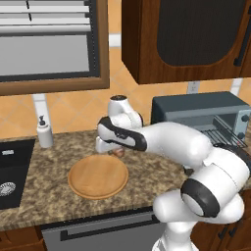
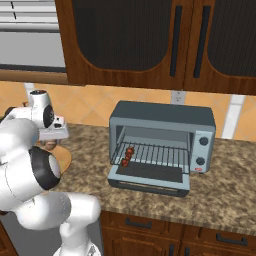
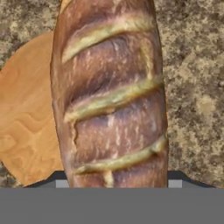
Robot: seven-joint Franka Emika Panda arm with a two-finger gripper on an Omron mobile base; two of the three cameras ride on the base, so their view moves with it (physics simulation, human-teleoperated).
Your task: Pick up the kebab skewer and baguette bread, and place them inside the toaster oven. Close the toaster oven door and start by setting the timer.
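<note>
The hand (image 1: 116, 151) hangs just over the far edge of the round wooden plate (image 1: 98, 177), at about 12 o'clock on the plate. It is pinching the baguette bread (image 3: 111, 94) between its two fingers. In the hand view the bread is very close and runs from 12 o'clock down to 6 o'clock. You can see its brown crust with pale slashes across it. The plate sits behind the bread at about 9 o'clock there, and the speckled bench (image 3: 192, 87) sits at 3 o'clock. In the left base view only a small brown bit of the bread peeks out under the hand.

The plate lies flat on the bench, with a dark sink (image 1: 12, 171) off at its 9 o'clock and a white soap bottle (image 1: 44, 131) near 10 o'clock.

The toaster oven (image 2: 162, 145) stands on the bench, well apart from the plate, off at 3 o'clock. The toaster oven door (image 2: 150, 180) is folded down flat in front. The kebab skewer (image 2: 127, 156) lies on the wire rack inside, near the left side of the oven. Two round knobs (image 2: 202, 150) sit on the oven's right side.
</note>
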